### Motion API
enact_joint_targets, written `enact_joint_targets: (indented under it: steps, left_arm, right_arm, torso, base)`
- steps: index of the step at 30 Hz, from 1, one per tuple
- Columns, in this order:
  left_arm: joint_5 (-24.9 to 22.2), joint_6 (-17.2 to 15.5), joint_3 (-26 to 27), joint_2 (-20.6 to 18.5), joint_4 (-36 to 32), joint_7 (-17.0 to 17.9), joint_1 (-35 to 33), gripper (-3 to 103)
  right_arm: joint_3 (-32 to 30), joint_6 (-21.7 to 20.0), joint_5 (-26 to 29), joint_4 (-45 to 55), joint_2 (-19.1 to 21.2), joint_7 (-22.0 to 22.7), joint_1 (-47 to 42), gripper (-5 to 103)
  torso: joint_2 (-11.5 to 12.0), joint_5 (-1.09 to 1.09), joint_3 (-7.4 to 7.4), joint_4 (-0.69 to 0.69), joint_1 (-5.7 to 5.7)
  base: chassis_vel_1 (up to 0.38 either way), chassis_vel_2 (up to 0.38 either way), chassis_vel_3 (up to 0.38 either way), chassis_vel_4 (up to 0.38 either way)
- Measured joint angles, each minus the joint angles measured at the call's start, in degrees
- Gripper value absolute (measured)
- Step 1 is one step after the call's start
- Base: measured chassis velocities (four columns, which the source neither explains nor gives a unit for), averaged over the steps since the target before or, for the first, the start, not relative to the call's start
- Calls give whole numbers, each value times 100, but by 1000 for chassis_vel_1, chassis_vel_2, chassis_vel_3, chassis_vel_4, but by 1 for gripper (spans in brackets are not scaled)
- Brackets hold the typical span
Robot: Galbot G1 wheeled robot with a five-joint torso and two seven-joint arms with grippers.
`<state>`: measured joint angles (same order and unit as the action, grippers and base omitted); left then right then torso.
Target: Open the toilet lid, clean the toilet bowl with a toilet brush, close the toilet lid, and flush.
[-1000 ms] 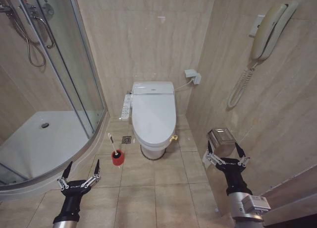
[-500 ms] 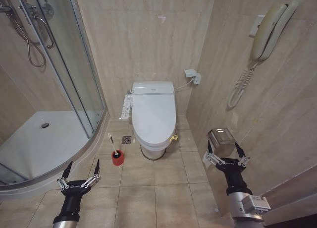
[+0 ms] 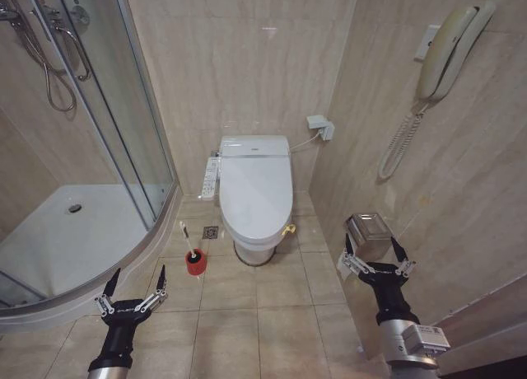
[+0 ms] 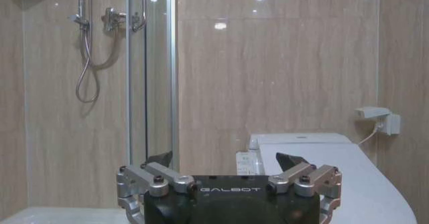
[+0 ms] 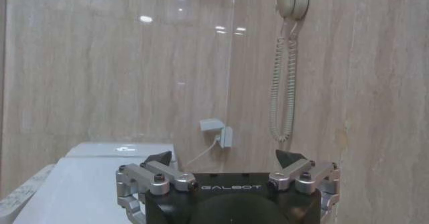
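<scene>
The lid (image 3: 256, 191) lies shut over the bowl (image 3: 255, 249), against the far wall, a small yellow tie at its right rim. The button panel (image 3: 212, 178) sticks out on the toilet's left. On the floor tiles just left of the bowl stands the brush (image 3: 189, 245) in its red holder (image 3: 196, 263), handle leaning left, beside the curved shower tray (image 3: 82, 239). The left pincer (image 3: 132, 289) hovers low, near the holder, spread wide and holding nothing. The right pincer (image 3: 375, 253) hangs by the right wall, equally wide, under the wall phone (image 3: 445, 49).
</scene>
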<state>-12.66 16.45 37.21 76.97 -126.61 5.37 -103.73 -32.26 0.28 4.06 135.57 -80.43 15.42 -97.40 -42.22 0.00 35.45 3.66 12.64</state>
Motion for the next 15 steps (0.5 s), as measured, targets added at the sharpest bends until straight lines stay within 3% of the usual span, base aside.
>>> enact_joint_targets:
  steps: [15]
  left_arm:
    - [0,0,0,0,0,0,0,100]
  right_arm:
    - [0,0,0,0,0,0,0,100]
  torso:
    - [0,0,0,0,0]
  base:
    - [0,0,0,0]
